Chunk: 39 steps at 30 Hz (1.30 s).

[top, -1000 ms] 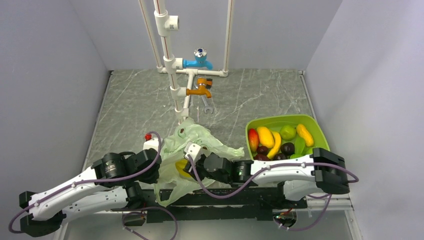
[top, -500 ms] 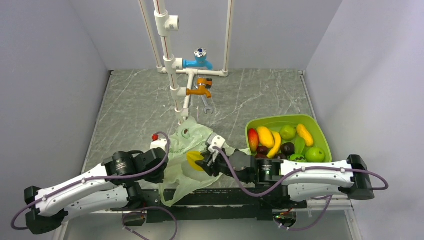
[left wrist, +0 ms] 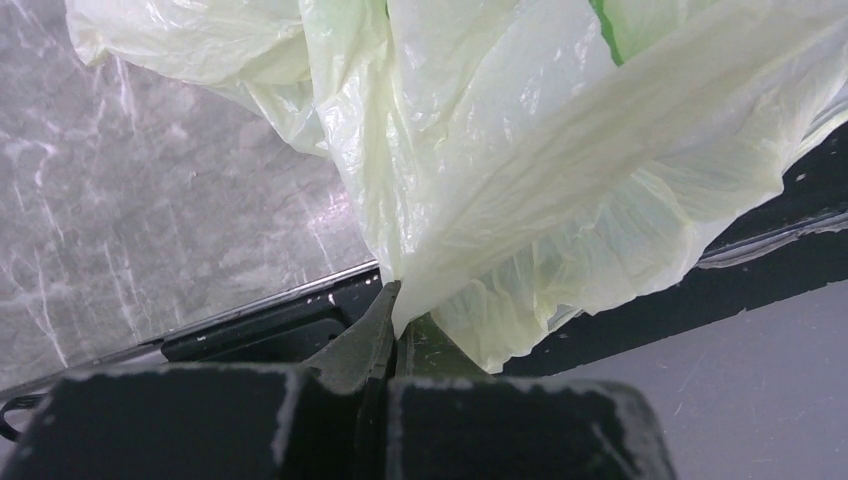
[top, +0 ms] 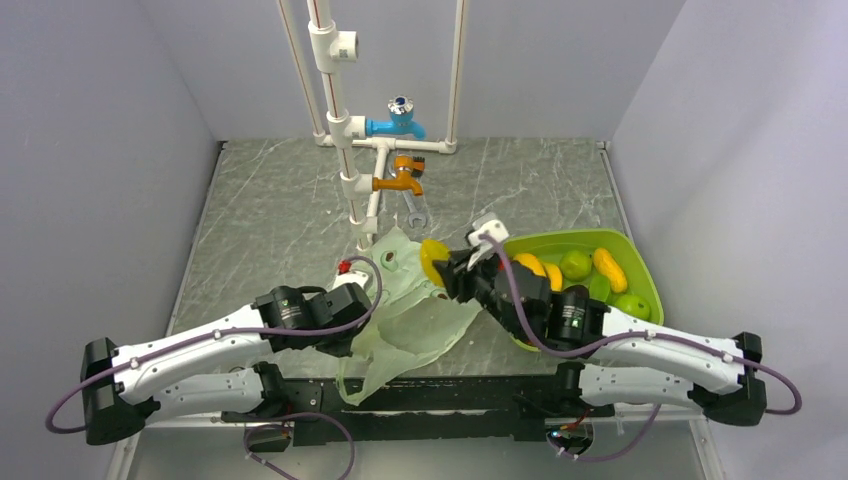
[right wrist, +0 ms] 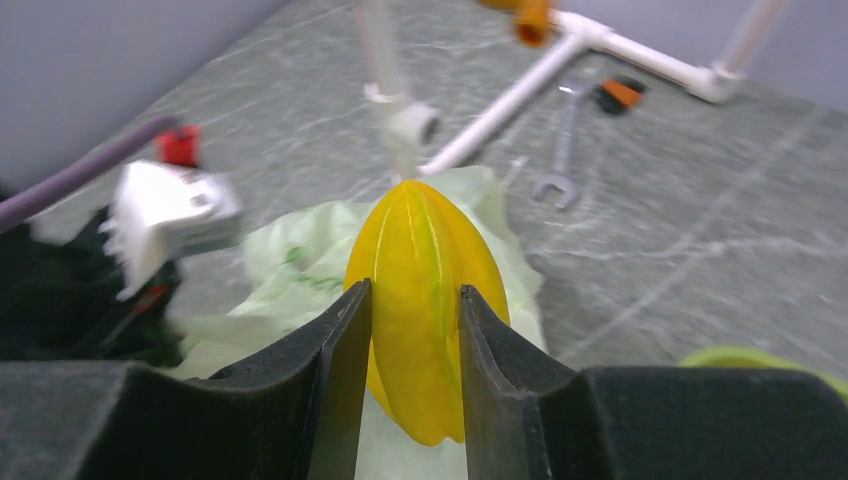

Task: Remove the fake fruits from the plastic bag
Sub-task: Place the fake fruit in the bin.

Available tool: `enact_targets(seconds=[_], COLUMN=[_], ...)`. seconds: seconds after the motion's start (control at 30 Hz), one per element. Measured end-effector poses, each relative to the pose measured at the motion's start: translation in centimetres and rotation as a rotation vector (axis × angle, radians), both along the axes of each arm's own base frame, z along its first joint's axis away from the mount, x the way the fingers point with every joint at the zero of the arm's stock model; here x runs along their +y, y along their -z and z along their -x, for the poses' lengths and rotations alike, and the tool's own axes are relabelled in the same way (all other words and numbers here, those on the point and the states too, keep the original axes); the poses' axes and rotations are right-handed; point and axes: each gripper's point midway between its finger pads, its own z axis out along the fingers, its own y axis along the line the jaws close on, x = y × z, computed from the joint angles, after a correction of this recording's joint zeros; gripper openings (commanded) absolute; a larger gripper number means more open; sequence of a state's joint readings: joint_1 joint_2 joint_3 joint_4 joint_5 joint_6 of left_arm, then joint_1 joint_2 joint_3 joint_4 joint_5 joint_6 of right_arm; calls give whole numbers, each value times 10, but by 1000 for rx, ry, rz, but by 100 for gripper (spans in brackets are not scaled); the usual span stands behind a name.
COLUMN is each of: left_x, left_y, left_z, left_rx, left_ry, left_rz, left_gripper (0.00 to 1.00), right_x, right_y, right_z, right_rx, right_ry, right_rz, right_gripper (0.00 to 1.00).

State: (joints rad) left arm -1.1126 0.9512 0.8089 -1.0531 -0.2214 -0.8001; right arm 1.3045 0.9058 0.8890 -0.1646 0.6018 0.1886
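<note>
The pale green plastic bag (top: 405, 310) lies crumpled at the table's near middle. My left gripper (top: 362, 318) is shut on its left edge, and in the left wrist view the bag (left wrist: 520, 170) hangs pinched at my gripper (left wrist: 393, 300). My right gripper (top: 447, 272) is shut on a yellow ribbed fake fruit (top: 433, 260), held in the air just right of the bag's top. In the right wrist view the fruit (right wrist: 425, 290) sits in my gripper (right wrist: 414, 300), above the bag (right wrist: 300, 260). Other fake fruits (top: 575, 265) lie in the lime-green tray.
The lime-green tray (top: 640, 262) stands at the right with yellow, green, red and dark fruits. A white pipe stand (top: 345, 150) with blue and orange taps rises behind the bag. A wrench (top: 415, 210) lies by it. Grey walls close in on both sides.
My right gripper lifted the yellow fruit out of the bag and carried it up and to the right, toward the tray. My left gripper moved right and farther in with the bag's edge.
</note>
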Motion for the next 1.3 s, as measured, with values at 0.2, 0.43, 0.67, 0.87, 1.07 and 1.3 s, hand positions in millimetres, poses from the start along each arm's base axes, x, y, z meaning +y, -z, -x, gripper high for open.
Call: enact_targets(seconds=[0.2,0.43,0.67,0.87,1.07,1.3], left_x=[-12,-14,-12,7,40,70], left_y=[-6,-23,-68,-95,-121,-141], left_z=[-8,-11,-12,-7,-1,7], left_rx=[-7,-43,-130,-188,-271,-353], left_ry=[23,22,14,-5,-63,-112], left_rz=[-19,29,174,261,352,497], left_gripper=[43,69,71,72,78,80], right_x=[-62,-143,-232,-266,-286,-299], right_y=[16,46,87,123,170,196], right_z=[-53,-90,-103,-98,-90,-82], right_rx=[71,186,307,409,550,651], right_ry=[282,610,933,1055,1131,1194], right_rz=[31,60,61,74,91,63], right_gripper=[0,0,0,0,0,12])
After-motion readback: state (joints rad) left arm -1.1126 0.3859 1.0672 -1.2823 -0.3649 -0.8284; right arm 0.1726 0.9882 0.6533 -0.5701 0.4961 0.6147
